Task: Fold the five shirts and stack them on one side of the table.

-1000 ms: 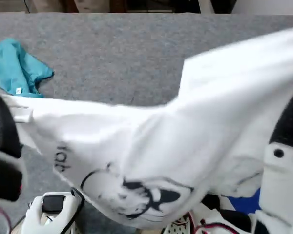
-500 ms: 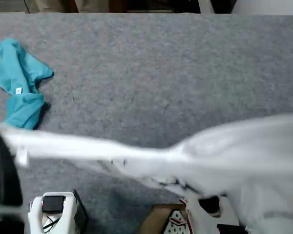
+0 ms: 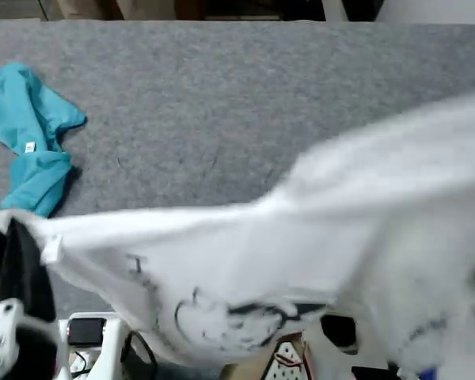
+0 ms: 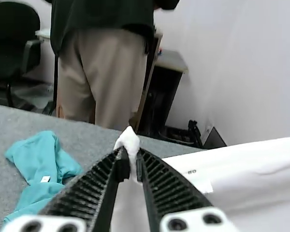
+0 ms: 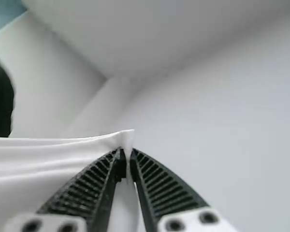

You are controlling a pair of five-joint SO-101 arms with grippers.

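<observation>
A white shirt [image 3: 301,253] with a black drawing on it hangs stretched in the air above the near half of the table, held up at both ends. My left gripper [image 4: 129,162] is shut on one corner of the white shirt [image 4: 232,169], at the left in the high view, where that gripper [image 3: 12,229] is dark. My right gripper [image 5: 124,162] is shut on another edge of the white shirt [image 5: 48,164], off to the right. A crumpled teal shirt [image 3: 28,131] lies on the grey table [image 3: 222,103] at the far left; it is also the teal shirt [image 4: 38,166] beyond my left gripper.
An arm base [image 3: 87,340] and a box with cables [image 3: 289,360] sit at the near table edge under the hanging shirt. A person [image 4: 104,58] stands behind the far edge of the table. The far half of the grey table is bare except for the teal shirt at its left.
The white shirt dropped low and flat half a second ago, then swung back up and spread out again, its printed drawing facing the high camera once more. The teal shirt stayed put.
</observation>
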